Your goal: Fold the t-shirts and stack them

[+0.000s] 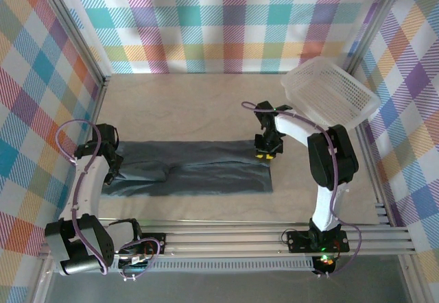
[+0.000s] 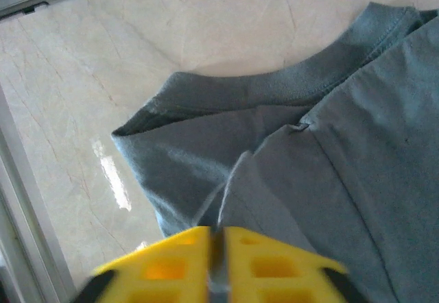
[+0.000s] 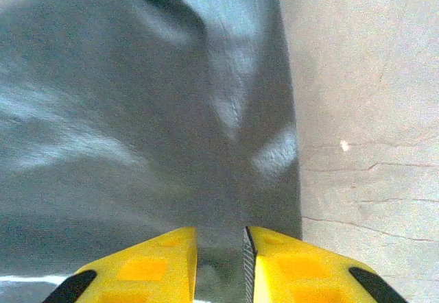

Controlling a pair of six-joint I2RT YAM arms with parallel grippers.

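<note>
Pale marbled tabletop [image 1: 206, 104] bears soft slate t-shirt [image 1: 199, 169]; left pincer [image 2: 215, 238] nips it, right pincer [image 3: 221, 238] ajar.

1. The right pincer [image 3: 221, 241] comes in at the bottom edge, its two yellow fingers [image 3: 154, 265] standing slightly apart.
2. A dark slate-grey t-shirt [image 3: 137, 111] spreads over the left and middle, its soft creases catching the light.
3. The t-shirt's edge runs top to bottom just right of the pincer, with pale, veined counter [image 3: 363, 111] beyond it.
4. Grey cloth shows in the gap between the fingers, though it is unclear whether it is pinched or just lies below.
</note>
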